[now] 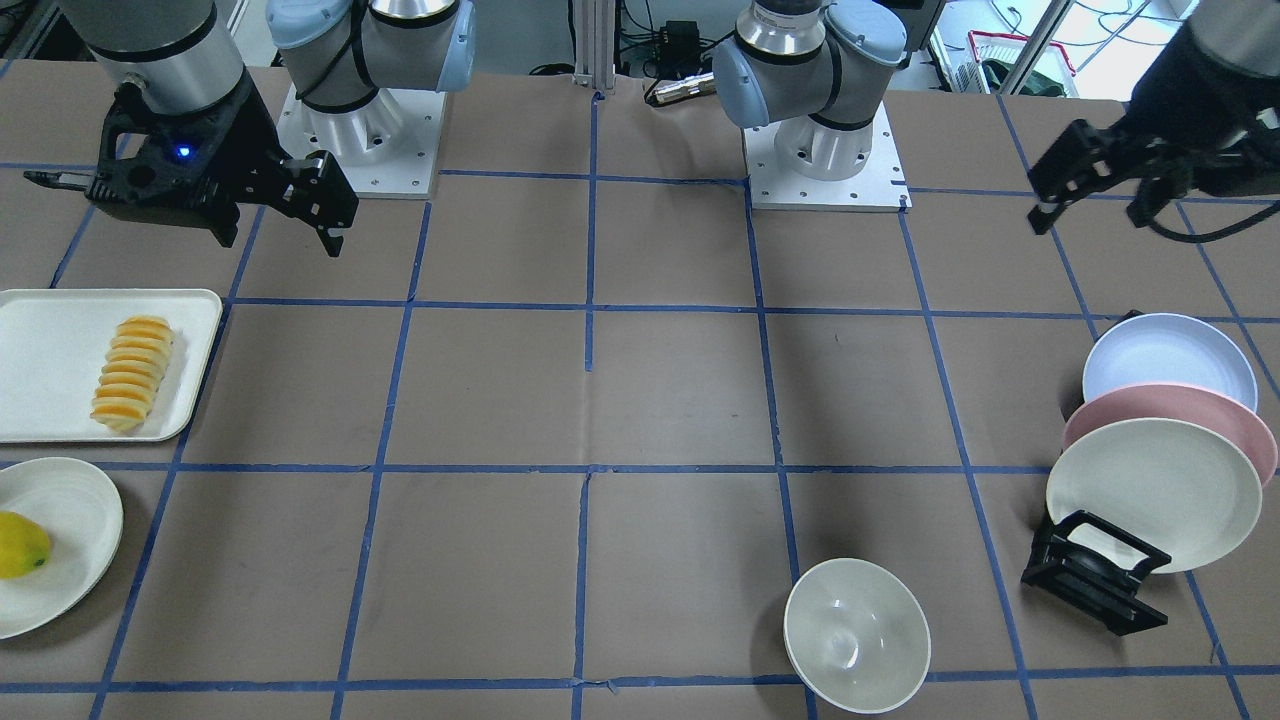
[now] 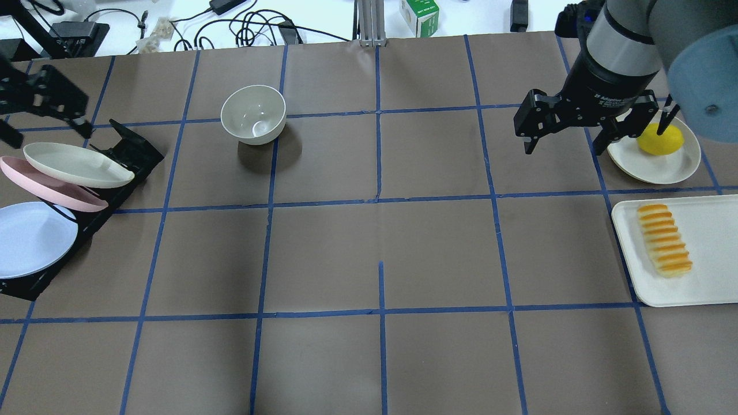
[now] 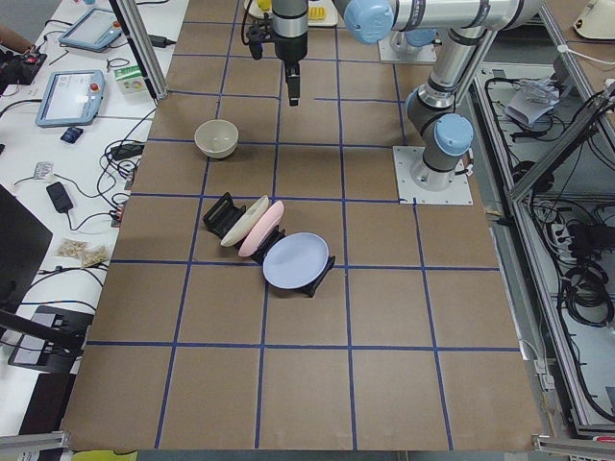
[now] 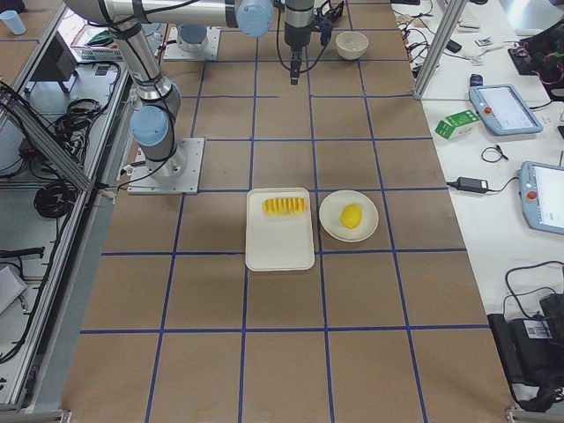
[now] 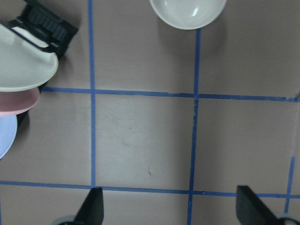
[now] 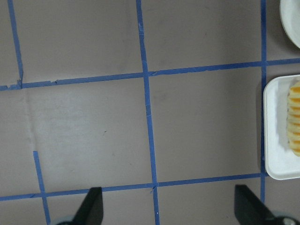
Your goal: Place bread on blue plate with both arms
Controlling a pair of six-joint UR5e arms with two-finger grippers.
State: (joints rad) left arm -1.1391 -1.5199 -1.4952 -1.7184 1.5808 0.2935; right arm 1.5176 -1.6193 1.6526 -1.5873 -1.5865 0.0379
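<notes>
Hovering wide open, nothing gripped

Both arms hung above the bench [image 1: 680, 400] with fingers spread wide and empty. The right pincer [image 2: 566, 141] was over the bench's right end, the left pincer [image 1: 1092, 210] over its left end. The bread [image 1: 131, 372] lay untouched on a white tray [image 1: 50, 340] against the right edge. The blue plate [image 1: 1165, 360] leaned in a black rack [image 1: 1095, 580] at the left edge, on the robot's side of a pink plate [image 1: 1215, 415] and a cream plate [image 1: 1150, 490].

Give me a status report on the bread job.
Left gripper, right gripper: jaws open, empty. Bread on tray, untouched. Blue plate in rack beside pink plate.
</notes>
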